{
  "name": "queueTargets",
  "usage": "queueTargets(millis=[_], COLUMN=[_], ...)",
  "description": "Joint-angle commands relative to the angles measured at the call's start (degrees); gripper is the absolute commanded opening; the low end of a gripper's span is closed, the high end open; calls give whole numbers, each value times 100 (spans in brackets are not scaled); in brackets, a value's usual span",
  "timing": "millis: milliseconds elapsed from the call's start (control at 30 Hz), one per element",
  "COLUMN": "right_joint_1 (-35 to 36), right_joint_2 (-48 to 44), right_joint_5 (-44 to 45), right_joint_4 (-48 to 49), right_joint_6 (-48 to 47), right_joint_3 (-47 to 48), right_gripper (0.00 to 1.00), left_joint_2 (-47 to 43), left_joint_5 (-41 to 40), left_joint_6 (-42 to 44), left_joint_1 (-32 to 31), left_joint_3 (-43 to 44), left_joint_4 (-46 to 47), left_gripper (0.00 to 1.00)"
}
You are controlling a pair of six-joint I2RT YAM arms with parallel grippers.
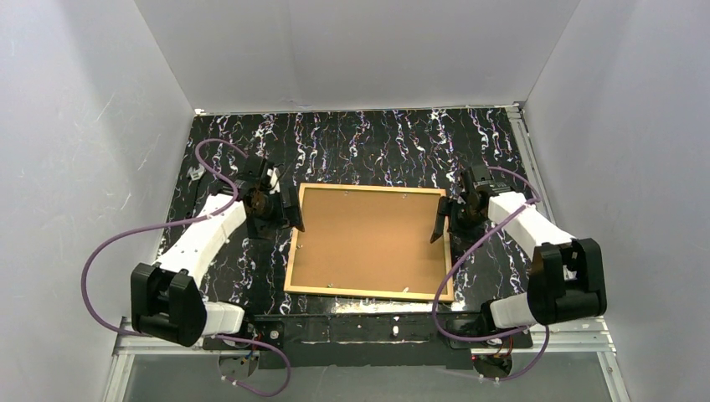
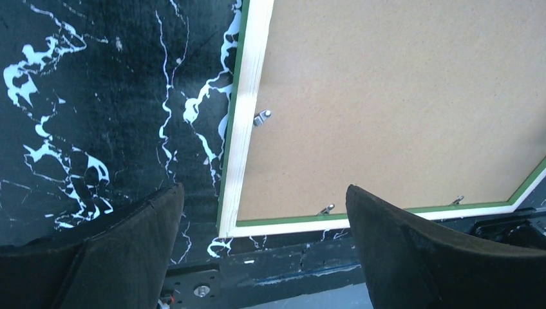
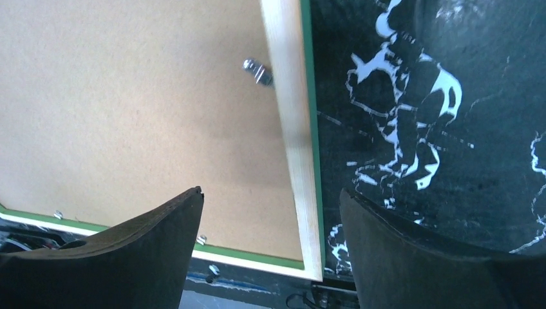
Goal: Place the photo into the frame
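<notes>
**Desk:** What does the top camera give you?

**Operator:** I see the frame [image 1: 368, 294] lying face down in the middle of the table [image 1: 368, 146]. Its tan back edge is up and the brown backing board [image 1: 370, 240] fills it. My left gripper [image 1: 280, 218] sits at the frame's 9 o'clock, right at the rim. My right gripper [image 1: 450, 222] is at its 3 o'clock, also at the rim. I can't find the photo in any view.

**Desk:** And the left wrist?

**Operator:** The left gripper [image 2: 264, 188] is spread wide and has hold of nothing. The frame's pale side rail [image 2: 248, 116] runs from 12 o'clock down to a corner near 6 o'clock, between my fingers. The backing board [image 2: 399, 103] fills the 1 to 3 o'clock part of the view, and a small metal clip [image 2: 262, 118] sits just inside the rail. Marbled table [image 2: 109, 96] shows at 9 o'clock.

**Desk:** Right wrist?

**Operator:** It's the mirror of that. The right gripper [image 3: 270, 191] is also wide apart and empty. The frame's rail [image 3: 290, 116] drops from 12 o'clock to a corner near 6 o'clock. The backing board [image 3: 129, 96] is at 9 to 11 o'clock with a clip [image 3: 257, 71] beside the rail, and the table [image 3: 451, 161] is at 3 o'clock.
</notes>
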Motion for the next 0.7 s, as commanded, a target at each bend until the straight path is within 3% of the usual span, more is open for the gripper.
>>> queueTargets(millis=[0,133,400,667], right_joint_1=[331,966,3085,4939], right_joint_2=[-606,-1103,-1680,-682], right_joint_5=[100,-251,-57,786], right_joint_4=[-465,-489,-84,464], right_joint_6=[-239,-434,-511,-899], right_joint_3=[394,644,940,1225], right_gripper=[87,87,87,86], left_joint_2=[-510,-1137,-2386,-3481], left_joint_5=[254,322,822,1006], left_joint_6=[107,289,357,-274], left_joint_1=[73,83,107,109], left_joint_3=[-87,25,269,558], left_joint_4=[-919,-1270,-1823,-2079], left_gripper=[97,98,98,98])
